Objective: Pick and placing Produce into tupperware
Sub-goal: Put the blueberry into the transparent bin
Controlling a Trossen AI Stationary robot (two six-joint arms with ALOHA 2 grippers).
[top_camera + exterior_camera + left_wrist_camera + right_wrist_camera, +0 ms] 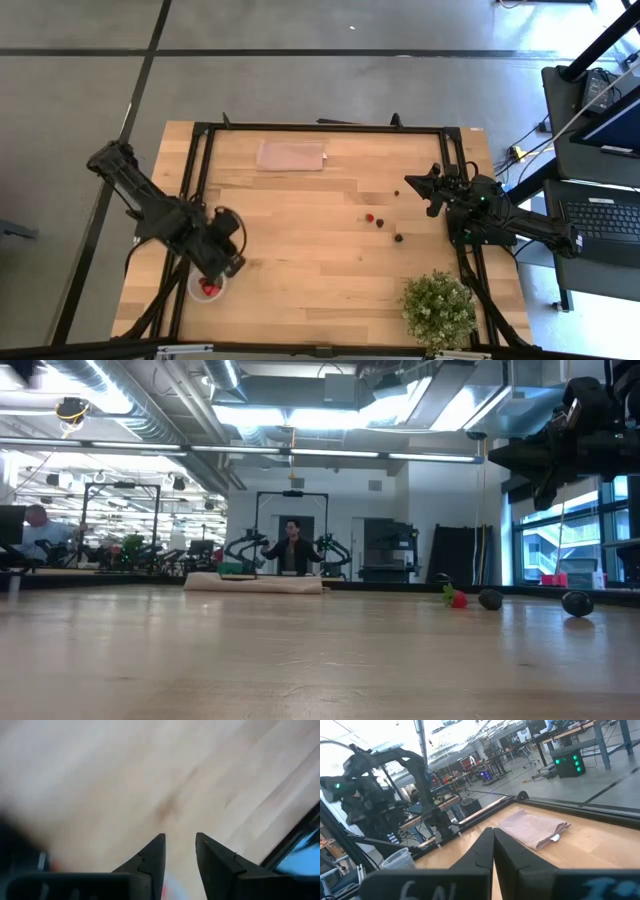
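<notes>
Left fingers (pixel 179 851) slightly spread above round clear tub (pixel 207 288), right fingers (pixel 493 842) pressed together.

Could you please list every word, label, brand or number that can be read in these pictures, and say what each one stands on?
No text reads with certainty.
Pale handwritten marks on the right gripper body, right wrist view: blurred, perhaps "6N", not readable.
Bluish marks on the same body, farther along: too blurred to read.
Small white tag on the folded cloth: too small to read.
Laptop screen and keyboard, high view: too small to read.
</notes>
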